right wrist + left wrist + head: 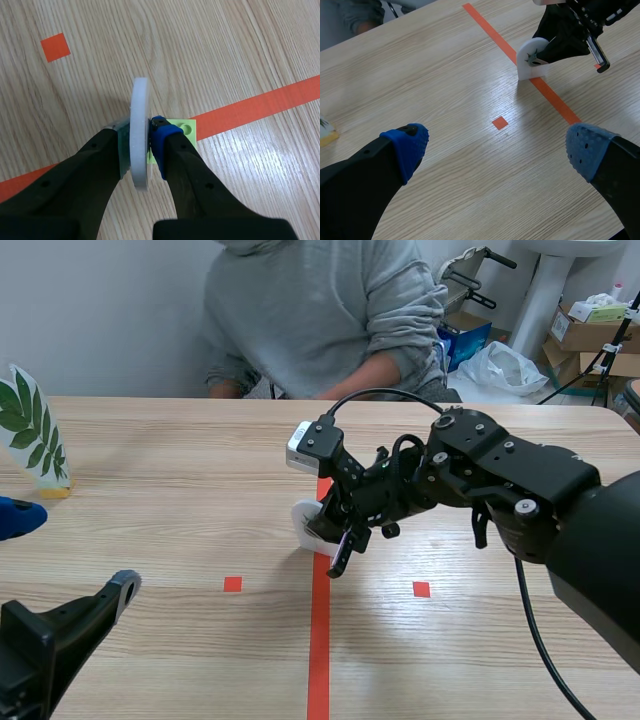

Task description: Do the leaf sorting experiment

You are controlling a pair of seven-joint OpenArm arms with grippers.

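A person (320, 310) sits at the far side of the wooden table (180, 460). The right arm reaches in to the middle, where the right gripper (140, 136) is clamped on an upright white card (140, 107) whose green base (186, 129) rests on the orange tape line. At the near left the left gripper (500, 147) hangs spread wide and holds nothing, and a leaf card (30, 430) stands on a yellow base (55, 492) at the far left edge.

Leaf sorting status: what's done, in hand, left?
Done, apparently: one leaf card stands on a yellow base at the table's left side. In hand: right gripper shut on a white round card with a green base, on the centre tape line. Left: placing that card; left gripper is open, empty.
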